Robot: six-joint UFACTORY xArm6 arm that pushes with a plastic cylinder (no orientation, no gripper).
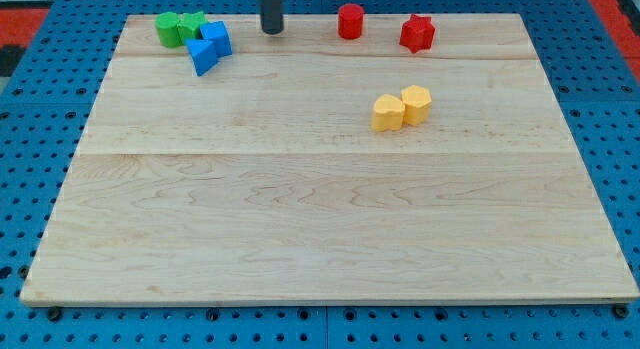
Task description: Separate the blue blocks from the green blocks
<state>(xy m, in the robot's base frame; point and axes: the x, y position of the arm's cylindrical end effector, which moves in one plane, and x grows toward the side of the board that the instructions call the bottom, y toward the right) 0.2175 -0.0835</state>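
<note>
Camera view: my tip (pixel 272 32) right of touching blue blocks (pixel 210 46), green blocks (pixel 179 28).

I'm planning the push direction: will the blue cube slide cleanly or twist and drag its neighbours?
The blue cube looks rigid and flat-based, so it probably slides, not rolls. It seems to touch the blue wedge and a green block, so they likely shift too. My tip is to its right.

green blocks (pixel 179 28) top-left on tabletop (pixel 320 219) | blue blocks (pixel 210 46) touching their right | my tip (pixel 272 31) right of both
</note>
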